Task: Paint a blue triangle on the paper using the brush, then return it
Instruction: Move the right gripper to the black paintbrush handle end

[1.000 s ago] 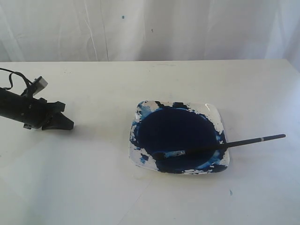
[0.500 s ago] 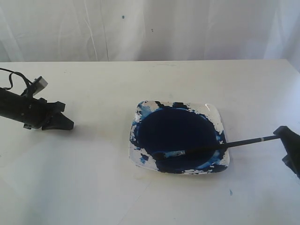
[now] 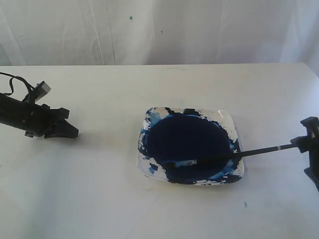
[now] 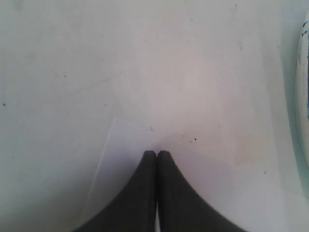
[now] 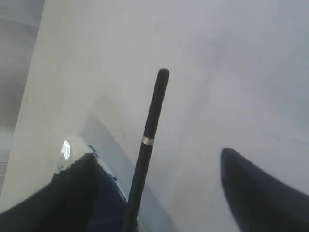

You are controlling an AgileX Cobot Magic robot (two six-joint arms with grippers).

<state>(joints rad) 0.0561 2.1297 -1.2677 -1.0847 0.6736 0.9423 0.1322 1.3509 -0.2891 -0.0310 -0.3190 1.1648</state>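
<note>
- At far left of the exterior view, the left gripper (image 3: 70, 131) sits low over the table (image 3: 149, 84), well apart from everything else; the left wrist view shows its jaws pressed together with nothing between them
- Just ahead of it in the left wrist view, a faint straight edge looks like the border of the paper (image 4: 193, 159), white on white and hard to trace; no blue triangle shows on it in any view, so painting has not begun
- Centre-right, the square dish (image 3: 232, 121) holds a dark navy paint pool (image 3: 189, 137) with smears on its rim
- The brush (image 3: 249, 152) lies across the dish, bristle end in the pool near the lower left, handle over the right rim and pointing right
- At the right edge, the right gripper (image 3: 308, 144) is at the handle's far end; the right wrist view shows its jaws apart, one finger on each side of the handle, not clamped
- Step in hand, as I read it: first pickup of the brush
- Next move calls for closing squarely on the thin handle near its end, lifting the tip clear of the rim without tugging the dish, then carrying the loaded tip left to the paper
</note>
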